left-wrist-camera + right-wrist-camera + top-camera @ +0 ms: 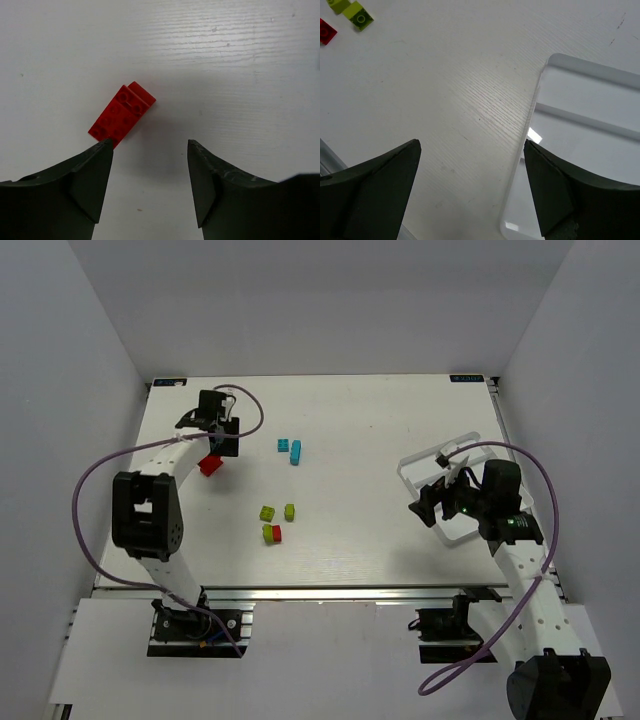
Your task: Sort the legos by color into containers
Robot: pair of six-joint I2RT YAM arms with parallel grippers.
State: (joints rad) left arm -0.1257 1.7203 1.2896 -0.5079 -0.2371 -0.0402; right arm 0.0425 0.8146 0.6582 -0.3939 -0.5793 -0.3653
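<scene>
A red lego [210,465] lies on the table at the left, and it also shows in the left wrist view [122,114]. My left gripper [224,444] hangs just over it, open and empty [150,145], with the brick just beyond its left fingertip. Two cyan legos [290,449] lie mid-table. Two lime legos [277,512] and a lime-and-red pair [271,533] lie nearer. The white tray [432,447] sits at the right. My right gripper [428,502] is open and empty [472,145] above the tray's left wall [535,115].
The right wrist view shows a lime lego [360,16] and a red one [326,31] at its top left. White walls enclose the table on three sides. The near table edge [330,588] runs by the arm bases.
</scene>
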